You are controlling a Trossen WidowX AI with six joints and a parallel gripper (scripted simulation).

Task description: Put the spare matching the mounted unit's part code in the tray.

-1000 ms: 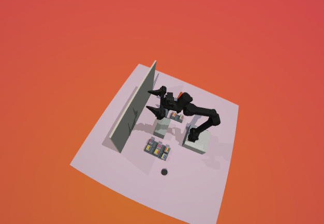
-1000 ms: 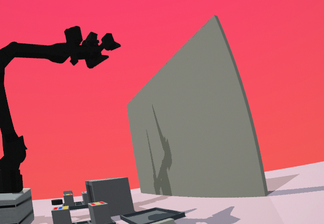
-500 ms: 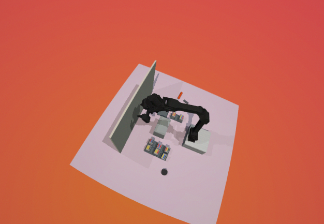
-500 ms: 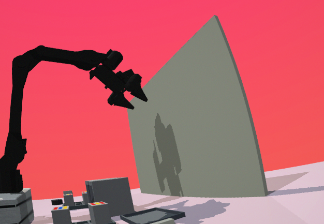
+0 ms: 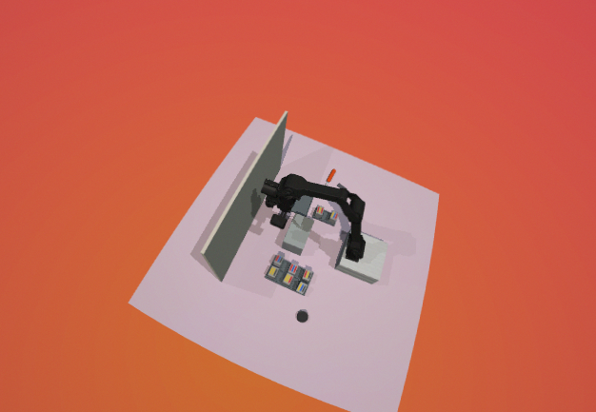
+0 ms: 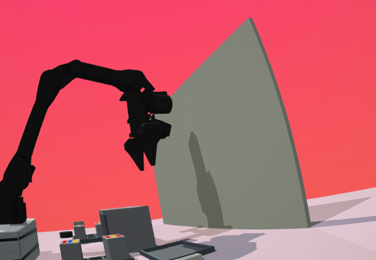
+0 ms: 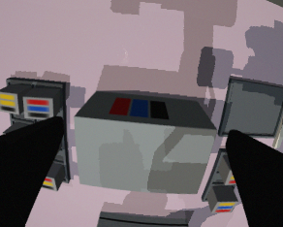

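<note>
The mounted unit (image 5: 294,241) (image 6: 128,229) (image 7: 138,152) is a grey box. In the wrist view its back shows red, blue and black bars, left to right. A spare (image 7: 38,108) with red, blue and black bars stands in the larger rack (image 7: 66,155) on the left. Beside it is a spare (image 7: 8,101) with yellow, yellow and black bars. The smaller rack on the right holds a spare (image 7: 223,200) with yellow, blue and red bars; another is partly hidden by a finger. The dark tray (image 6: 179,248) (image 7: 254,109) is empty. My gripper (image 6: 147,167) (image 7: 146,132) is open and empty, high above the unit.
A tall grey panel (image 5: 249,195) (image 6: 227,114) stands close beyond the gripper. A red-handled screwdriver (image 5: 330,175) lies beyond the smaller rack. A black disc (image 5: 302,316) (image 6: 65,234) lies past the larger rack. The arm stands on a pale block (image 5: 370,258) (image 6: 29,239).
</note>
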